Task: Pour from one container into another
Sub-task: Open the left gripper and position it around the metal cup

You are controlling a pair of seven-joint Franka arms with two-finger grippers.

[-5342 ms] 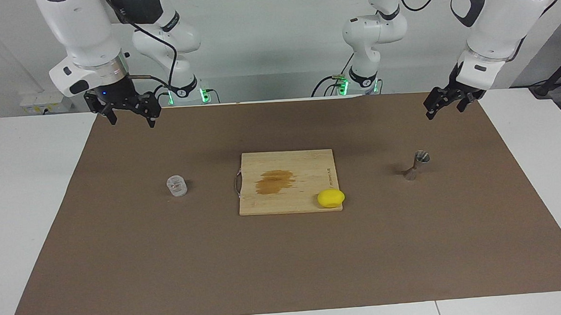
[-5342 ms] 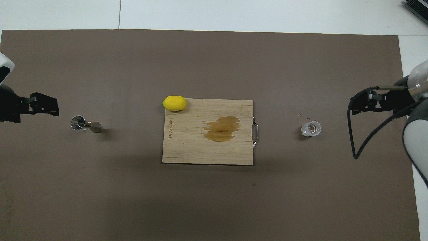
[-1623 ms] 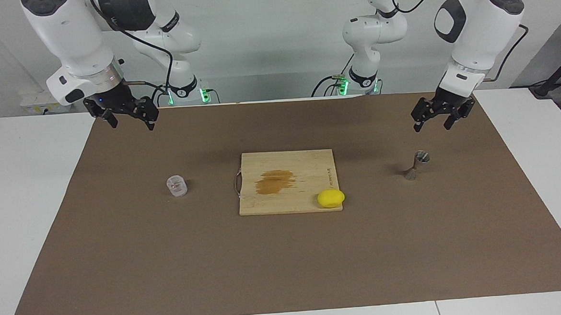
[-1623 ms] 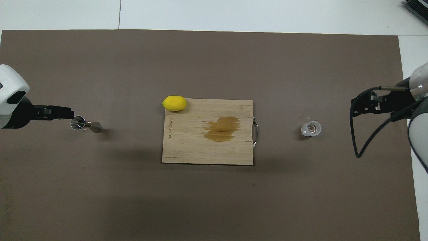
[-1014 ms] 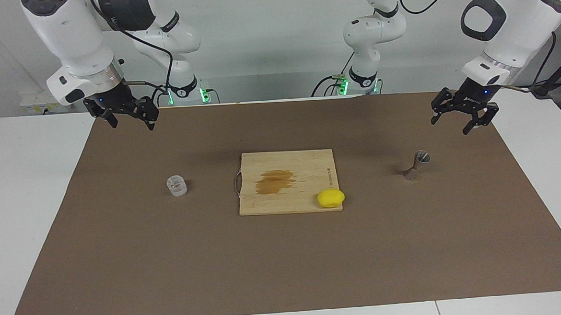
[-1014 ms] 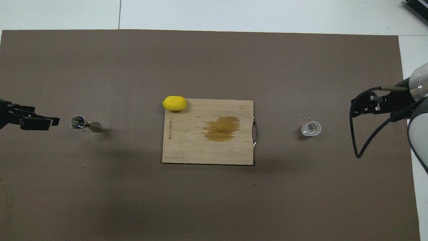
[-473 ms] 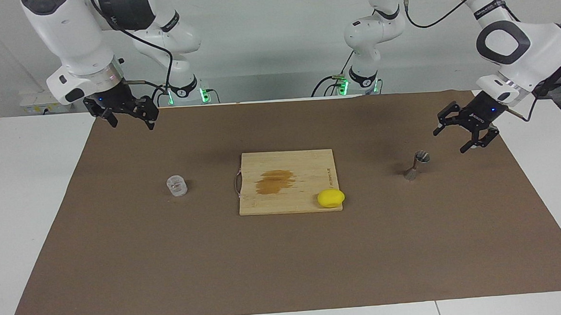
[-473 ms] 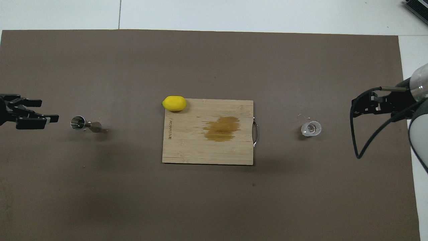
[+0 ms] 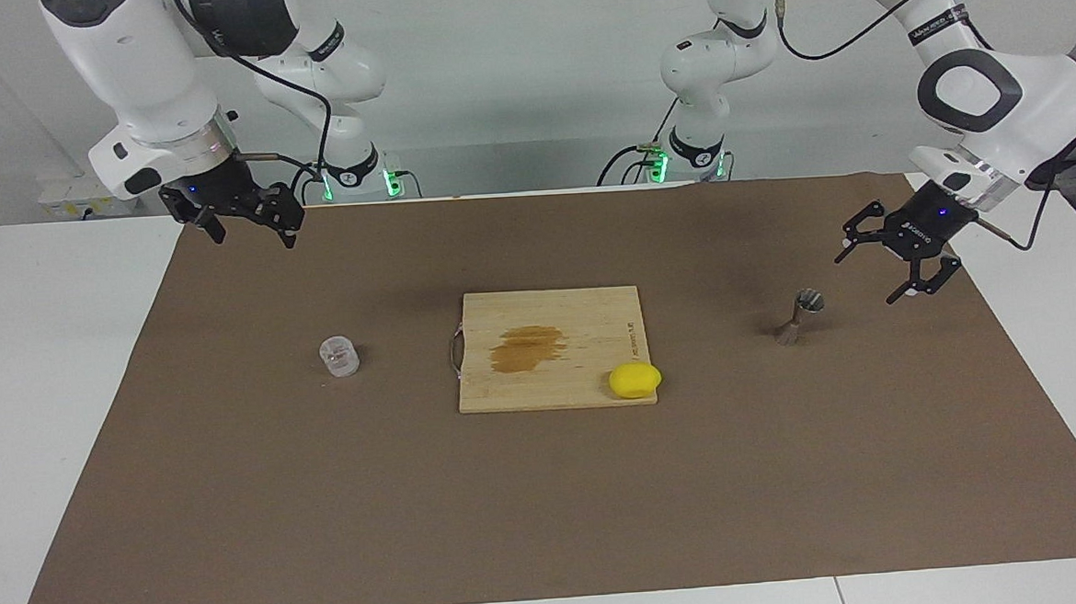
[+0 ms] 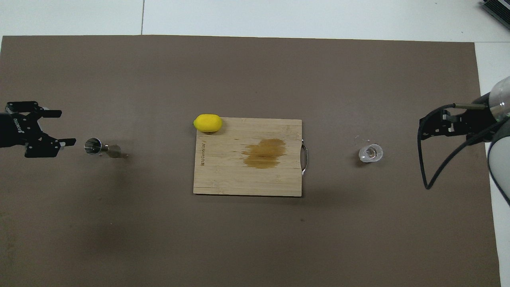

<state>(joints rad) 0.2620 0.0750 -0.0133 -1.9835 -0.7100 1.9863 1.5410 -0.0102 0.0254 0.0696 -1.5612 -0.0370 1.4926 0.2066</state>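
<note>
The clear glass cup stands upright on the brown mat toward the right arm's end of the table. The silver hourglass jigger stands upright on the mat toward the left arm's end. My left gripper hangs open over the mat between the jigger and the mat's edge. It is turned sideways with its fingers pointing at the jigger, well above the jigger's top, and does not touch it. My right gripper waits open and empty, high over the mat's edge and well away from the cup.
A wooden cutting board with a brown stain lies mid-table between the two containers. A yellow lemon rests at its corner away from the robots. The brown mat covers most of the white table.
My left gripper has come down and turned sideways, its open fingers now pointing at the jigger from close by. The right arm, cup, jigger, board and lemon have not moved.
</note>
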